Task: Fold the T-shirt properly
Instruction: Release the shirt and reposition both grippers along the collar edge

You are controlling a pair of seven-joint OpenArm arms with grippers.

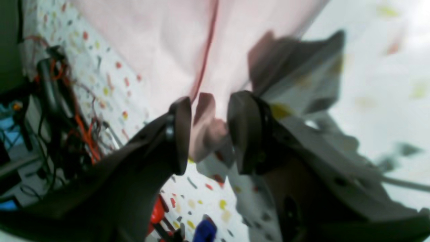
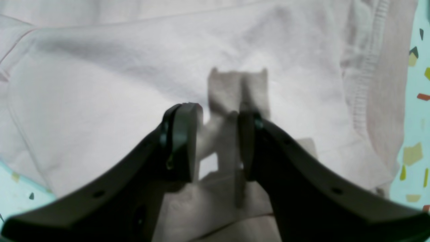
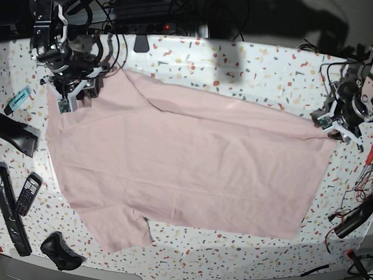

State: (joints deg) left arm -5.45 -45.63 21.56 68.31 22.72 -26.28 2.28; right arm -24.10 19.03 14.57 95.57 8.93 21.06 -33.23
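Observation:
The pale pink T-shirt (image 3: 186, 157) lies spread, plain side up, across the speckled table, one sleeve at the front left. My left gripper (image 3: 333, 129) is at the shirt's right corner. In the left wrist view this gripper (image 1: 210, 134) is closing on a bunched bit of the pink T-shirt (image 1: 161, 43). My right gripper (image 3: 70, 96) is at the shirt's far left corner. In the right wrist view it (image 2: 218, 144) hovers just over the T-shirt (image 2: 100, 84), jaws apart, with only shadowed cloth showing between them.
A black handset (image 3: 27, 194), a long black bar (image 3: 10, 219) and a black lump (image 3: 58, 251) lie at the left edge, with a teal object (image 3: 18, 96) further back. Cables (image 3: 145, 17) run along the back. Red and black wires (image 1: 67, 117) lie beside the left arm.

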